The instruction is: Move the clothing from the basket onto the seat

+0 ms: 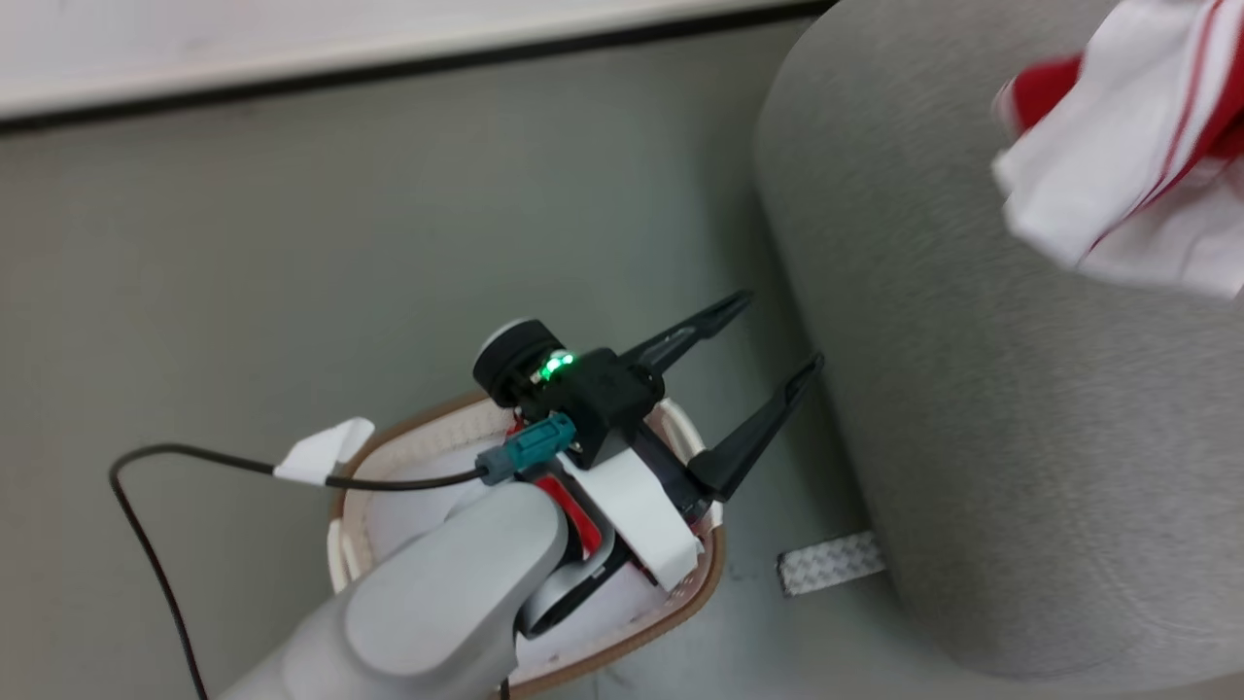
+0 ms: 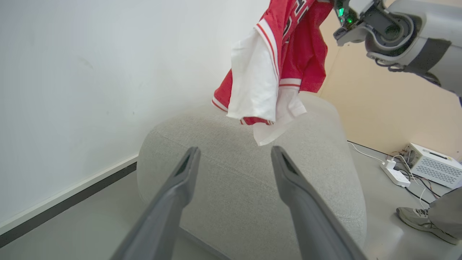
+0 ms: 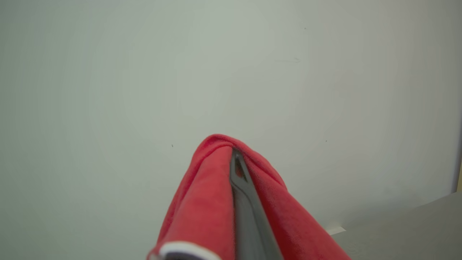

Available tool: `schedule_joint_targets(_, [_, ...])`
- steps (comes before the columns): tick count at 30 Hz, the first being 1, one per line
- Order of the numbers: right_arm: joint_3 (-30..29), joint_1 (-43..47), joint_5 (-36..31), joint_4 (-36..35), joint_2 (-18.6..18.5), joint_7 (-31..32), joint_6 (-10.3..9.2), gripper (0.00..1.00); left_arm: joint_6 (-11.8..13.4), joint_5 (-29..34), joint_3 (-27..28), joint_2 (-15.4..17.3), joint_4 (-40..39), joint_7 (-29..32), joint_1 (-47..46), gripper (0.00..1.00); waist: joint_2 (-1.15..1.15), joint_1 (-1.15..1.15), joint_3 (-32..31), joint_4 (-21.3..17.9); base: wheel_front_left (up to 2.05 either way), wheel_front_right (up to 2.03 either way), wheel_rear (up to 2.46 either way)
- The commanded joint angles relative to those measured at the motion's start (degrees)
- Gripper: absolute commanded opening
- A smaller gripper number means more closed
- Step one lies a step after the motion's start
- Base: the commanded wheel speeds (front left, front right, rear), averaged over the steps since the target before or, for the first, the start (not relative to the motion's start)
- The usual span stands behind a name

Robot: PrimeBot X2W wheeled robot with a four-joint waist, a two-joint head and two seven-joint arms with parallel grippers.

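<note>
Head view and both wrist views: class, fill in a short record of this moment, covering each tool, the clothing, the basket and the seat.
left tool: open, empty, above the edge of the basket, pointing toward the seat
right tool: shut on the clothing, held high
clothing: hangs over the seat; whether its lowest fold touches the top, cannot tell
basket: on the floor beside the seat, inside mostly hidden by the left arm
task state: one garment out of the basket, not yet laid on the seat; another still in the basket
</note>
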Motion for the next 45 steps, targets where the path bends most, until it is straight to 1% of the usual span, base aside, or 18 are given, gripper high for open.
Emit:
schedule_joint_targets(1, [-1.02,-1.69,0.48,0.78,-0.87,0.15,-0.10,0.00,-0.24,0.52,0.28,0.72,-0.19,-0.11,-0.80,1.00,0.00,-0.01,8.11,5.97,0.00,0.00,0.00])
schedule_joint_targets(4, [-4.64,-7.54,0.28,4.03,-4.53,1.75,-0.11,0.00,-0.65,0.61,0.54,0.93,-0.74,-0.06,-2.53,1.00,0.00,-0.01,12.35,9.13,0.00,0.00,0.00])
schedule_joint_targets(7, [-7.51,-11.50,-1.88,8.82,-8.25,3.69,-0.11,0.00,-0.96,0.89,0.65,0.93,-0.77,-0.47,-3.47,1.00,0.00,-0.01,15.28,12.07,0.00,0.00,0.00])
schedule_joint_targets(12, [-11.38,-13.33,-8.77,19.22,-12.55,5.74,-0.10,0.00,-1.06,0.77,1.30,0.44,0.24,-1.13,-3.48,1.00,0.00,-0.01,16.68,15.37,0.00,0.00,0.00])
schedule_joint_targets(14, [-12.11,-13.04,-11.92,23.66,-13.27,6.59,-0.11,0.00,-1.16,0.64,1.61,0.37,0.67,-1.48,-3.06,1.00,0.00,-0.01,16.50,16.00,0.00,0.00,0.00])
schedule_joint_targets(15, [-12.12,-12.74,-13.45,25.95,-13.29,7.45,-0.11,0.07,-1.22,0.54,1.83,0.35,0.89,-1.51,-2.85,1.00,0.00,-0.01,16.35,16.15,0.00,0.00,0.00])
schedule_joint_targets(16, [-11.70,-12.46,-14.96,27.68,-13.13,8.23,-0.11,0.35,-1.18,0.43,2.02,0.29,1.06,-1.54,-2.70,1.00,0.00,-0.01,16.18,16.23,0.00,0.00,0.00])
schedule_joint_targets(17, [-11.54,-12.35,-16.08,29.35,-12.99,8.97,-0.11,0.44,-1.21,0.37,2.17,0.22,1.20,-1.63,-2.57,1.00,0.00,-0.01,16.01,16.25,0.00,0.00,0.00])
schedule_joint_targets(19, [-11.11,-12.12,-17.75,32.44,-12.29,11.13,-0.11,0.51,-1.36,0.25,2.33,0.10,1.49,-1.81,-2.20,1.00,0.00,-0.01,15.44,16.22,0.00,0.00,0.00])
schedule_joint_targets(22, [-10.02,-11.83,-18.74,36.24,-11.71,15.55,-0.11,0.76,-1.35,0.24,2.90,0.16,1.58,-1.93,-2.01,1.00,0.00,-0.01,14.61,15.93,0.00,0.00,0.00])
schedule_joint_targets(24, [-9.11,-11.84,-18.68,37.39,-11.21,17.78,-0.11,1.00,-1.37,0.35,3.26,0.35,1.77,-1.99,-1.65,1.00,0.00,-0.01,13.71,15.58,0.00,0.00,0.00])
schedule_joint_targets(29, [-5.28,-9.94,-18.30,37.58,-10.49,22.04,-0.11,1.00,-1.39,-0.27,3.81,0.33,3.03,-1.92,0.37,1.00,0.00,-0.01,8.96,14.23,0.00,0.00,0.00])
schedule_joint_targets(32, [-1.97,-8.13,-17.49,36.83,-10.23,25.64,-0.11,1.00,-1.12,-0.85,4.68,0.11,3.76,-1.95,2.73,1.00,0.00,-0.01,4.21,13.23,0.00,0.00,0.00])
schedule_joint_targets(35, [2.28,-5.71,-16.76,34.85,-11.10,29.70,-0.11,1.00,-0.82,-1.46,6.17,0.09,4.39,-1.93,5.72,1.00,0.00,-0.01,-1.29,12.39,0.00,0.00,0.00])
schedule_joint_targets(38, [6.09,-3.43,-15.10,30.31,-12.05,32.15,-0.11,1.00,-0.19,-2.07,8.12,0.41,4.62,-1.93,8.75,1.00,0.00,-0.01,-6.62,11.72,0.00,0.00,0.00])
schedule_joint_targets(40, [8.28,-1.24,-12.75,26.38,-12.70,33.31,-0.11,1.00,0.31,-2.31,9.46,0.54,4.54,-1.93,10.78,1.00,0.00,-0.01,-9.98,11.58,0.00,0.00,0.00])
schedule_joint_targets(45, [11.59,3.95,-6.81,13.65,-15.08,32.07,-0.11,1.00,2.03,-2.66,13.76,1.19,3.50,-1.94,14.76,1.00,0.00,-0.01,-16.33,12.24,0.00,0.00,0.00])
